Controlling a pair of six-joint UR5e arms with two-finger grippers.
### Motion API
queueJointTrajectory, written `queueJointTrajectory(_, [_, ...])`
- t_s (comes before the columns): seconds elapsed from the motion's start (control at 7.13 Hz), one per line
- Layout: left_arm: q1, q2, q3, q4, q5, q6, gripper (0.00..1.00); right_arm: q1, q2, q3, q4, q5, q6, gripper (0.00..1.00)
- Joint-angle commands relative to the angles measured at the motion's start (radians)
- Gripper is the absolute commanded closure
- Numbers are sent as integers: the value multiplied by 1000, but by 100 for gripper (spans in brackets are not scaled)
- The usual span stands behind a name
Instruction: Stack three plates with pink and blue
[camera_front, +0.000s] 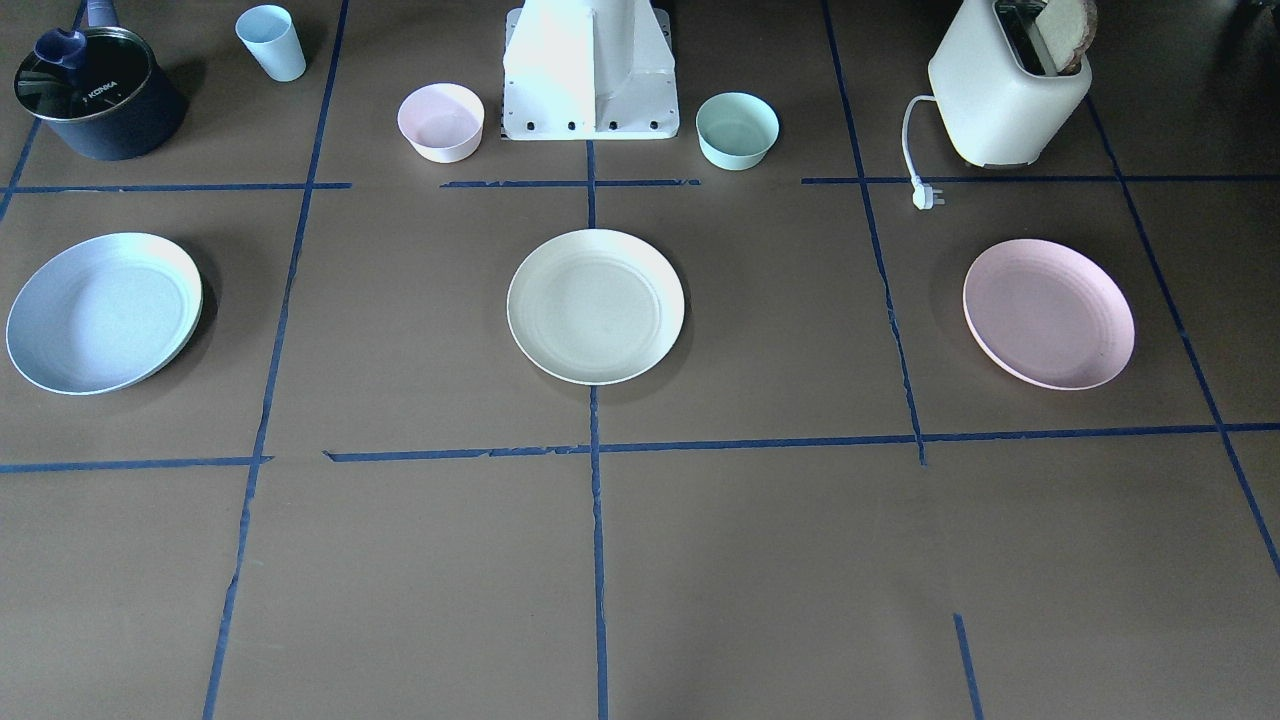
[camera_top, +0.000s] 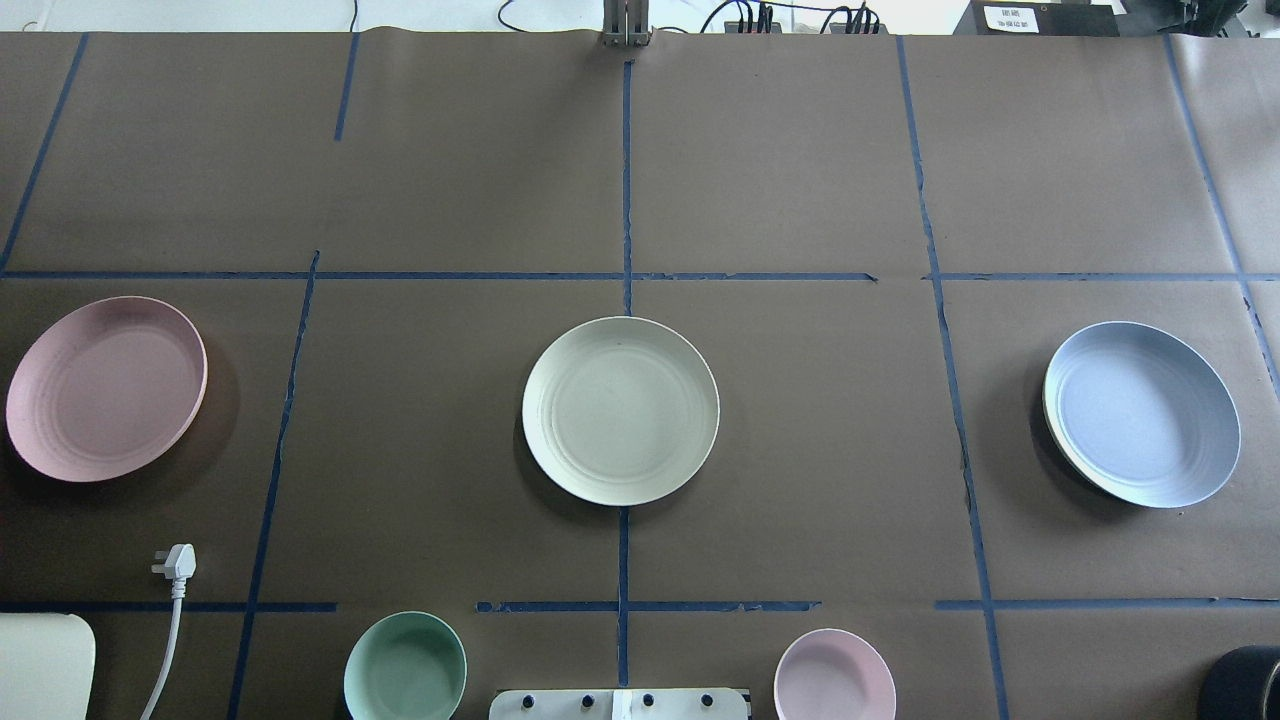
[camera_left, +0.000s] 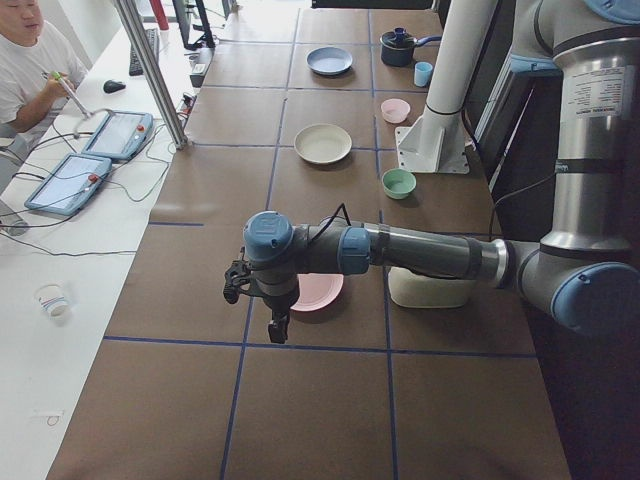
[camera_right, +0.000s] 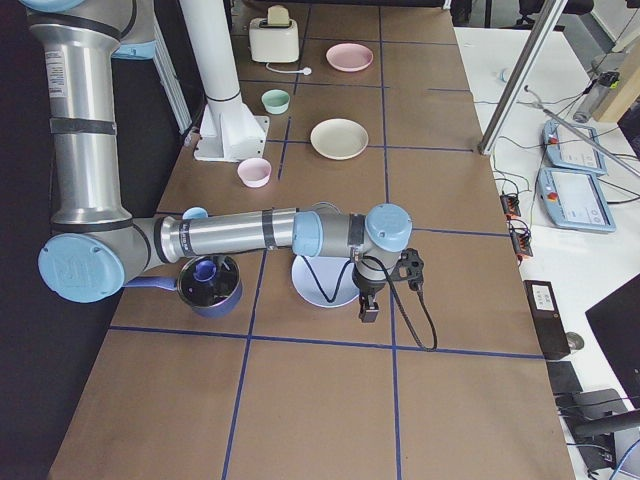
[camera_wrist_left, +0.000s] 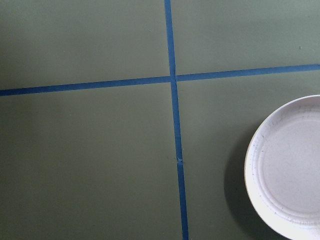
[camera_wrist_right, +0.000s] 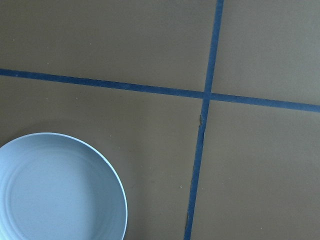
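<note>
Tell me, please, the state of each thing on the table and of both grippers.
Cream-beige round matte plate, lying flat, unstacked.
Pale pink round matte plate, flat, unstacked.
Light blue round matte plate, flat, unstacked.
Small deep pink bowl, upright, empty.
Small deep mint-green bowl, upright, empty.
White toaster, bread slice in slot, unplugged.
Dark blue pot, covered.
Light blue cup, upright.
Left gripper, empty; open or closed, cannot tell.
Right gripper, empty; open or closed, cannot tell.

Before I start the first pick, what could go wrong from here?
1. The pink plate lies flat with a low rim, so a pinch on it may slip.
2. The white plug and cord lie close beside it; a low approach could snag them.
3. Bringing the blue plate and the pink one to the cream plate at once risks a clash over the middle.
</note>
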Motion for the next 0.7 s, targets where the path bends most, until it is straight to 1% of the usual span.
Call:
queueJointTrajectory(0.0, [-1, 12, -25, 2, -55, -3, 0, 3, -6, -5, 19, -19, 26, 0])
queueJointTrajectory(0.14, [2, 12, -4, -2, -51, -1, 0, 3, -6, -7, 19, -19, 26, 0])
queueJointTrajectory(0.42, [2, 17, -22, 2, -10, -1, 0, 3, -4, -11, 19, -19, 28, 0])
queueJointTrajectory(0.56, [3, 15, -12, -4, -11, -3, 0, 3, -1, -10, 19, -17, 28, 0])
